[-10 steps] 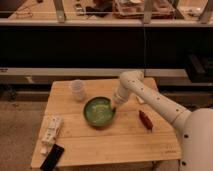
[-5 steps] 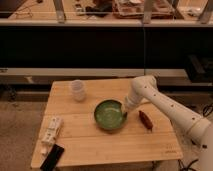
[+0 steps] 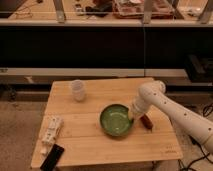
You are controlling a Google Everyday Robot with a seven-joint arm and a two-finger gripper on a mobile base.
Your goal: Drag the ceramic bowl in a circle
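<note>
The ceramic bowl, round, shallow and glossy green with a darker rim, sits on the wooden table, right of centre towards the front. My white arm reaches in from the right. My gripper is at the bowl's right rim, pointing down onto it. The small translucent whitish cup stands upright at the back left, apart from the bowl.
A small reddish-brown object lies just right of the bowl, beside the gripper. A white packet and a black flat device lie at the table's front left corner. A dark shelf unit stands behind the table.
The bowl has slid right and towards the front edge across the two earlier frames, with the gripper staying at its right rim. The cup and other objects have not moved.
</note>
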